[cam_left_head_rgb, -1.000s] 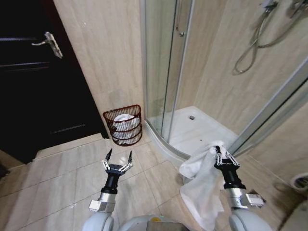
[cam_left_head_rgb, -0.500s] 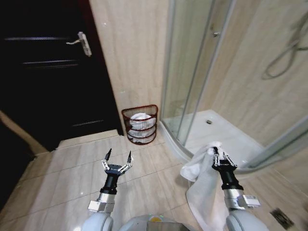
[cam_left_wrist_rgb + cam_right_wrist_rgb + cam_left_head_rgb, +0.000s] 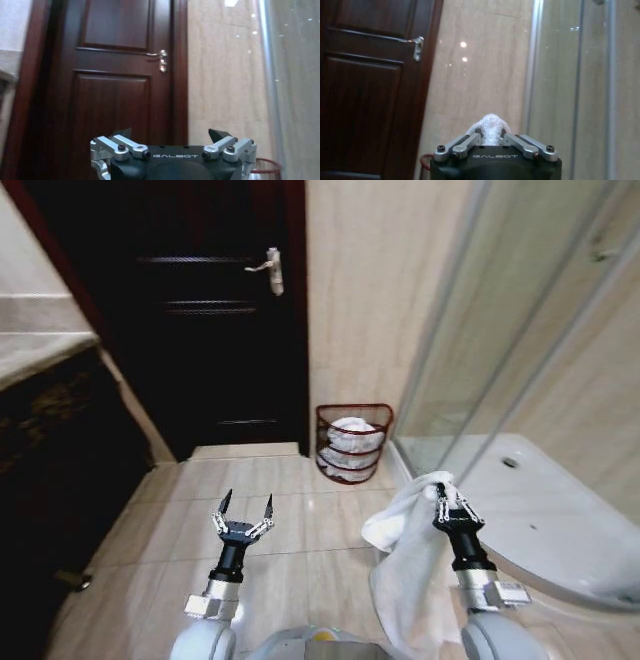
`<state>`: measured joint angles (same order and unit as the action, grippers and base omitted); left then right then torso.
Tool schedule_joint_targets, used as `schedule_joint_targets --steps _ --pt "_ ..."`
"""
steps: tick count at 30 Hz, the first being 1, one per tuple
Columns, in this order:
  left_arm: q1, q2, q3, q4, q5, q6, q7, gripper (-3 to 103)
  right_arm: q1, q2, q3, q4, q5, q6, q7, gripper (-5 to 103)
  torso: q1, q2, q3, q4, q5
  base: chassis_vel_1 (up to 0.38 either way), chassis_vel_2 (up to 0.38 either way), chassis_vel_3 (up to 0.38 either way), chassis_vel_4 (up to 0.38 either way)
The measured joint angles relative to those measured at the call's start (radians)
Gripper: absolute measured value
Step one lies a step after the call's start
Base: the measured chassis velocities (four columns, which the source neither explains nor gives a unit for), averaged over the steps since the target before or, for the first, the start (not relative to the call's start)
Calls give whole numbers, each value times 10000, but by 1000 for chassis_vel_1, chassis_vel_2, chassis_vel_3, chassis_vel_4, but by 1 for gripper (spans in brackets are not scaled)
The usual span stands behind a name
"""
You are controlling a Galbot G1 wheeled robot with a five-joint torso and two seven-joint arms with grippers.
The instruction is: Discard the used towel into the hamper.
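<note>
The white towel [image 3: 408, 565] hangs from my right gripper [image 3: 441, 492], which is shut on its top fold; a tuft of the towel [image 3: 490, 125] sticks up between the fingers in the right wrist view. The hamper [image 3: 353, 442], a dark red-brown open-weave basket with white cloth inside, stands on the floor against the beige wall, ahead and slightly left of the right gripper. Its rim [image 3: 265, 165] peeks in at the corner of the left wrist view. My left gripper [image 3: 246, 501] is held up open and holds nothing, left of the hamper.
A dark wooden door [image 3: 215, 320] with a metal handle [image 3: 272, 270] stands left of the hamper. The glass shower enclosure [image 3: 520, 330] and its white tray [image 3: 560, 520] lie to the right. A dark counter [image 3: 50, 410] lines the left. Beige tiled floor [image 3: 300, 520] lies ahead.
The head view has swung to the left: door and hamper now sit nearer the picture's centre and the shower has slid right. Both grippers keep their poses, the right still holding the towel.
</note>
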<state>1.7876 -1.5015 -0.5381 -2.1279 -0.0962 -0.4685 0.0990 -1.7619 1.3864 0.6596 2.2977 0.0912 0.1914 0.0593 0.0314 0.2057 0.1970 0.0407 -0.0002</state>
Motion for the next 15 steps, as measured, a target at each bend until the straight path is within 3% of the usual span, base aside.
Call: schedule_joint_targets --steps 6,15 --pt "-35 26 6 41 -67 -1 32 100 107 38 11 -113 79 30 3 8 -1 0 0 -5 3 43 89 -22 -39" --pt "-126 28 27 169 -101 -1 135 100 105 102 35 -203 94 108 -3 8 -2 0 -1 -6 2 -100 90 89 -95"
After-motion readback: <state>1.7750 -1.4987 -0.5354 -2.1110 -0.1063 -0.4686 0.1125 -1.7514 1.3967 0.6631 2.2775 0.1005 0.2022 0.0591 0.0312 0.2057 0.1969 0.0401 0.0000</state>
